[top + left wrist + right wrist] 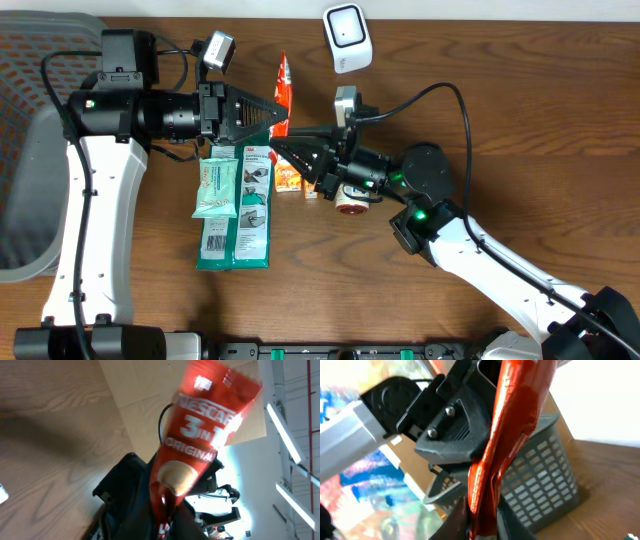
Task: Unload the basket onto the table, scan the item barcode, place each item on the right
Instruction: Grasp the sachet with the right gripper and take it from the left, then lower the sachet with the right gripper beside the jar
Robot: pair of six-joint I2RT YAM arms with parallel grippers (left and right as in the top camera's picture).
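Sachet (284, 85) is up off the brown wooden table (500, 120), between the grey basket (40, 60) and the white scanner (347, 37)! It's red, crinkled, printed "3 in 1 Original". Left gripper (276, 118) pinches it, and right gripper (280, 146) is clamped on it too.

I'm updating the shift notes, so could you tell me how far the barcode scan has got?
Done: the red sachet is lifted off the table. In hand: left gripper and right gripper both grip it. To do: handing it over to the right gripper.
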